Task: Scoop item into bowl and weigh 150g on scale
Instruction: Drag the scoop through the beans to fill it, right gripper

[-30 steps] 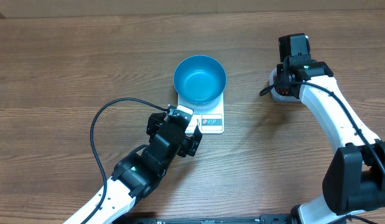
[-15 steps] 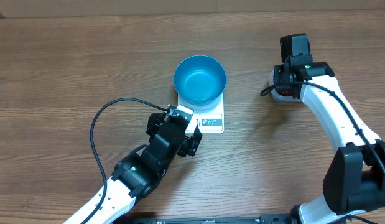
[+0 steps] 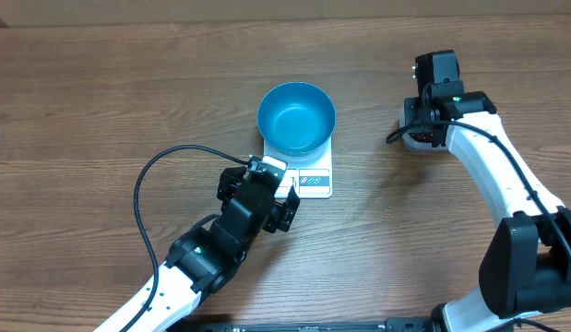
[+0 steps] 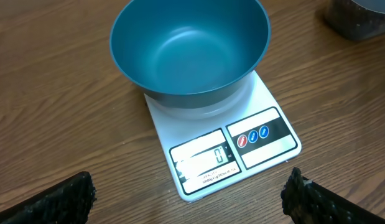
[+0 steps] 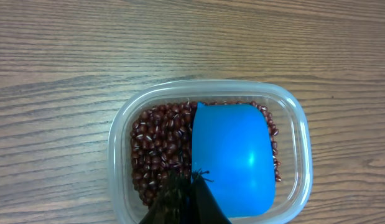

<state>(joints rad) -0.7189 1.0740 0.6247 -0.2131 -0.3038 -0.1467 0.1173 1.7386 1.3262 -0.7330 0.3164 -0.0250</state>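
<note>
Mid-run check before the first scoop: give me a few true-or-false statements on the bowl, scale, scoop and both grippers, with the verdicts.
1. The blue bowl sits on the white scale. True.
2. The bowl already holds beans. False: its inside is bare.
3. The left gripper is shut on the bowl's rim. False: it is open and clear of the bowl, at the scale's display edge.
4. The blue scoop is inside the clear tub, over the beans. True.
5. The scoop is heaped with beans. False: its inside shows plain blue.
6. The right gripper is shut at the scoop's near end. True.
</note>
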